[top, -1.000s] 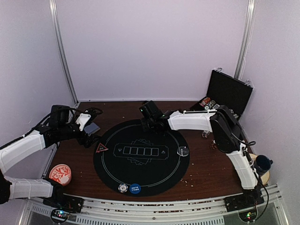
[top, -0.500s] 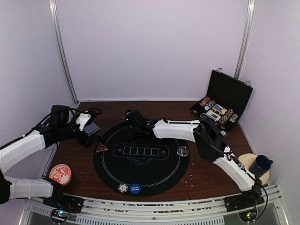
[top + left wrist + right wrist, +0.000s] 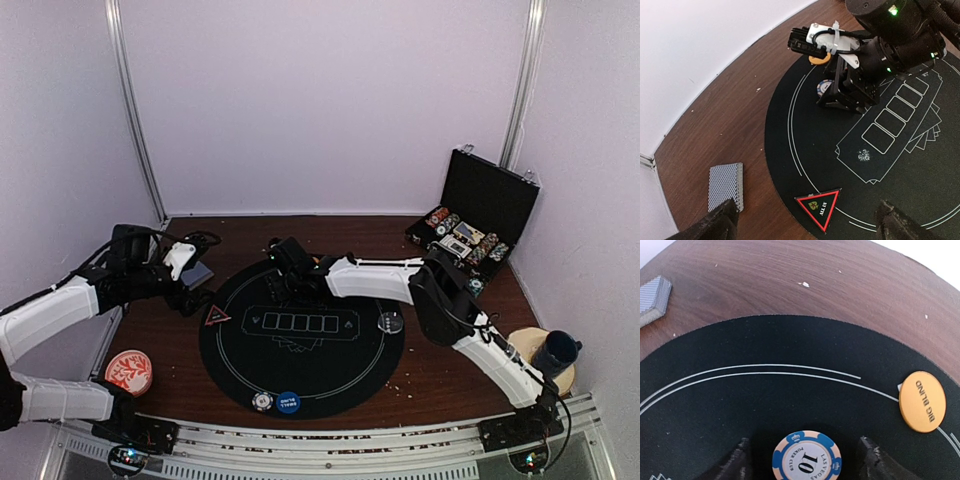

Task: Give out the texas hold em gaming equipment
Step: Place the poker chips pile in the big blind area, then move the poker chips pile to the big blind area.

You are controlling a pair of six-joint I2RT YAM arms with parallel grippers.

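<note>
My right gripper is low over the far left of the black round mat. In the right wrist view it is open, with a blue-and-peach "10" poker chip lying on the mat between its fingers, clear of both. An orange "BIG BLIND" disc lies at the mat's edge. My left gripper is open and empty above a red "ALL IN" triangle marker. A grey-backed card deck lies on the wood beside it. A black disc, a blue disc and a striped chip sit on the mat.
An open black case with chips and cards stands at the back right. A red-and-white dish sits front left. A dark blue cup stands on a wooden coaster at the right edge. White walls enclose the table.
My right arm has swung left along the mat's far side, from the middle to the far left, and lowered there. The left arm has hardly moved.
</note>
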